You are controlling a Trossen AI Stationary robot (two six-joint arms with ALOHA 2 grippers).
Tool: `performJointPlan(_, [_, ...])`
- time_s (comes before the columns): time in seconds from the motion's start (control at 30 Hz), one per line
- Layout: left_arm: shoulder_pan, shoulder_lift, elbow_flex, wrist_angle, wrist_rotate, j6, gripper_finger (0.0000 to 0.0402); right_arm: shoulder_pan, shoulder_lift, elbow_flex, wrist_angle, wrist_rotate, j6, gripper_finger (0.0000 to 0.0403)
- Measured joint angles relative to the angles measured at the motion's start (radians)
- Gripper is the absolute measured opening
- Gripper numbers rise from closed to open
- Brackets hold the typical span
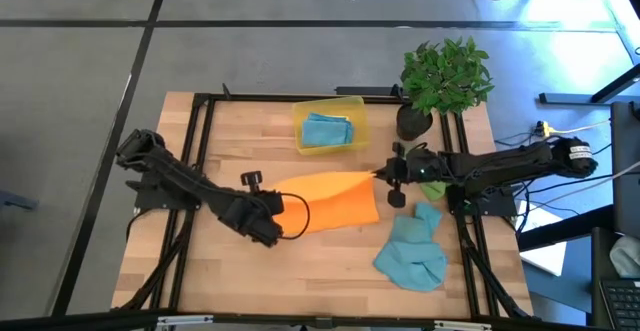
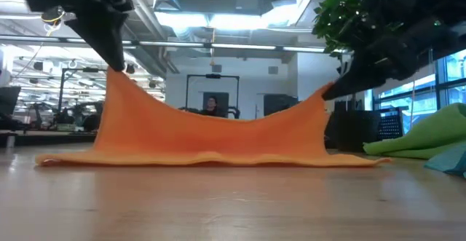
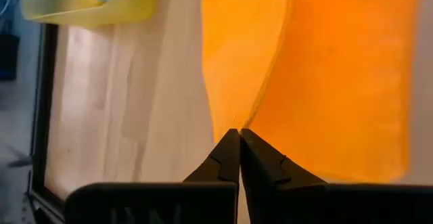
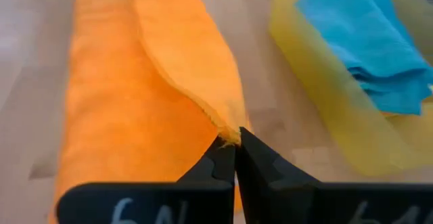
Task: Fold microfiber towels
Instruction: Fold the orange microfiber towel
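The orange towel (image 1: 335,201) is soft, matt cloth with a fine fuzzy nap, and its pinched edge looks slightly frayed. The bench (image 1: 250,271) is pale wood in joined strips, smooth with a faint sheen. The bin (image 4: 338,116) is translucent yellow plastic, smooth and slightly glossy, and the folded blue towel (image 4: 369,48) inside it is the same matt, napped cloth. A crumpled teal towel (image 1: 412,256) and a green towel (image 2: 419,139) look equally soft and dull. The left tool (image 3: 239,143) and the right tool (image 4: 235,143) have matt black, hard fingers. The bench frame (image 1: 205,106) is black metal.
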Motion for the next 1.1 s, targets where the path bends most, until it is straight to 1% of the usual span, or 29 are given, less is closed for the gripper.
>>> performJointPlan(0.13, [-0.054,0.0,0.0,-0.004,0.006,-0.046,0.0,0.055,0.0,-0.008,0.013,-0.01,0.002,0.0005])
performJointPlan(0.33, [-0.134,0.0,0.0,0.017,0.047,-0.145,0.0,0.156,0.0,-0.008,0.004,-0.084,0.031,0.0005])
performJointPlan(0.47, [-0.174,0.001,-0.014,0.109,0.047,-0.161,0.0,0.205,0.0,-0.008,-0.041,-0.087,0.064,0.0005])
performJointPlan(0.57, [-0.191,0.002,-0.047,0.213,0.056,-0.147,0.0,0.226,0.0,-0.036,-0.023,-0.087,0.081,0.0005])
performJointPlan(0.67, [-0.193,0.002,-0.088,0.258,0.086,-0.13,0.0,0.23,0.0,-0.071,-0.002,-0.086,0.1,0.0005])
performJointPlan(0.87, [-0.163,0.003,-0.175,0.239,0.114,-0.172,0.0,0.23,0.0,-0.131,0.043,-0.052,0.129,0.0005])
performJointPlan(1.0, [-0.127,0.003,-0.208,0.234,0.114,-0.171,0.0,0.228,0.0,-0.131,0.067,-0.022,0.121,0.0005])
performJointPlan(1.1, [-0.101,0.002,-0.196,0.194,0.115,-0.162,0.0,0.227,0.0,-0.107,0.071,-0.003,0.084,0.0005])
